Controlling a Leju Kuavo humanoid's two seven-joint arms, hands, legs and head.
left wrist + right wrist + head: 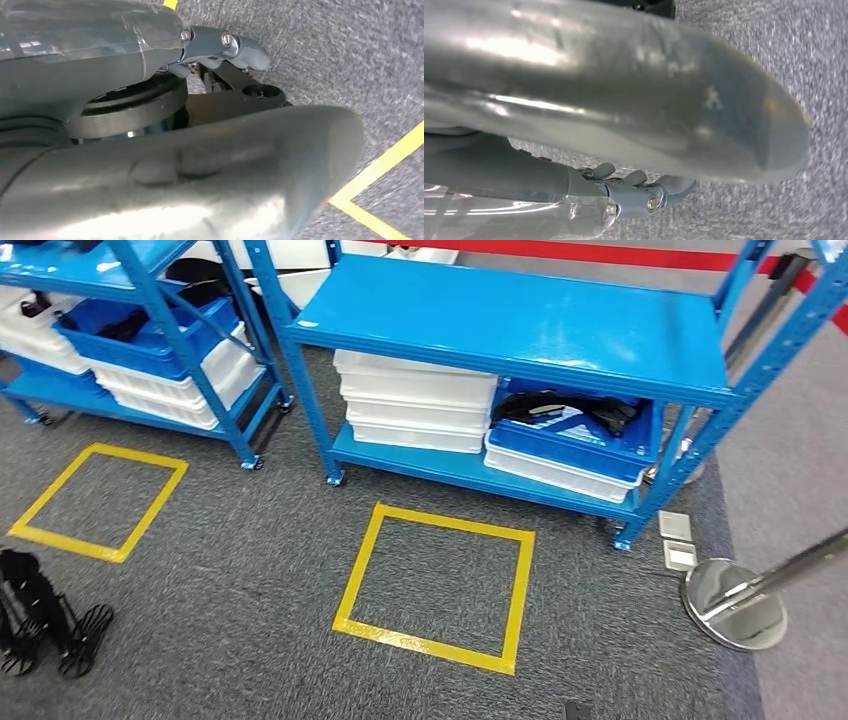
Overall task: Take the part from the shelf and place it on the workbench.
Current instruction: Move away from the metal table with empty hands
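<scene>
1. Left hand (235, 75): grips a black part (150, 107), seen in the head view at 8 o'clock.
2. Right hand (644, 190): over grey carpet (774, 50); fingers extended, grip cannot be told.
3. Blue shelf (520, 325): at 12 o'clock, well apart.

The floor is a grey carpet (250, 570). Two squares of yellow tape are stuck on it: one yellow square (436, 587) in the middle and another yellow square (97, 501) to the left. At the far left lie some black plastic pieces (40, 615). On the right stands a shiny round metal base (735, 605) with a pole leaning up from it. Just beside it are two small grey floor plates (677, 540). A red belt (640, 255) runs across the top, behind the racks.
</scene>
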